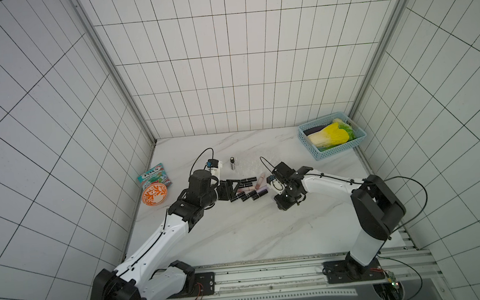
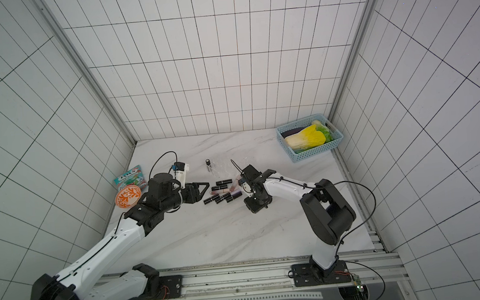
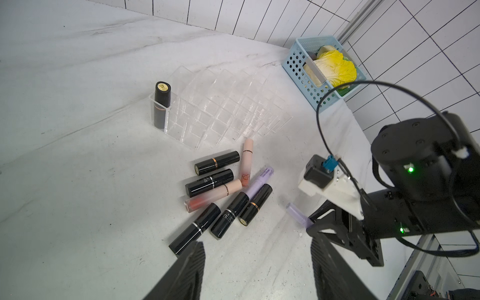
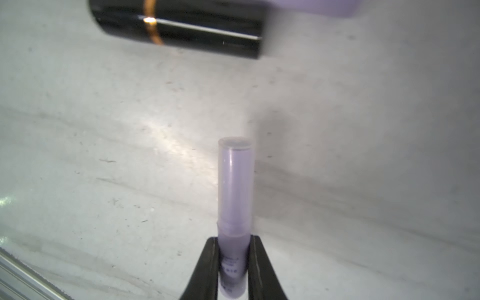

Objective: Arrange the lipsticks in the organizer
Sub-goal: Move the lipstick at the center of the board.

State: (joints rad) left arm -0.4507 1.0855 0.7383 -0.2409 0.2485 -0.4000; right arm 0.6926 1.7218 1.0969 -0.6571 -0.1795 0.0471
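**Ten lipsticks: one slotted, one gripped, eight loose**

**Top views.** In both top views, a left arm (image 1: 157, 238) and a right arm (image 1: 327, 182) reach over one white marble table (image 1: 240, 233) with faint grey veins. One clear organizer (image 1: 247, 165) sits mid-table and is hard to make out. One black lipstick (image 1: 233, 163) stands upright at its end nearer the left arm. The loose lipsticks (image 1: 248, 190) lie clustered just in front of it, between the arms. One blue basket (image 1: 339, 148) with a cabbage (image 1: 329, 137) sits in the far right corner. One orange bowl (image 1: 154, 194) and one packet (image 1: 153, 175) sit at the left edge. White tiled walls (image 1: 225, 69) with dark grout close three sides, with metal posts (image 1: 110, 64) in the corners. A rail (image 1: 273, 272) carries both arm bases.

**Left wrist.** Ten tubes in all: six black, two pink, two lavender. Five black, both pink and one lavender lie flat, several touching. The left gripper (image 3: 257, 246) is released, with nothing between its jaws, near the cluster. The second lavender lipstick (image 3: 297, 214) lies apart from the cluster, in the right gripper (image 3: 310, 222).

**Right wrist.** The jaws are clenched on that tube's base and the rest juts out beyond them. Whether it touches the marble, I cannot tell.
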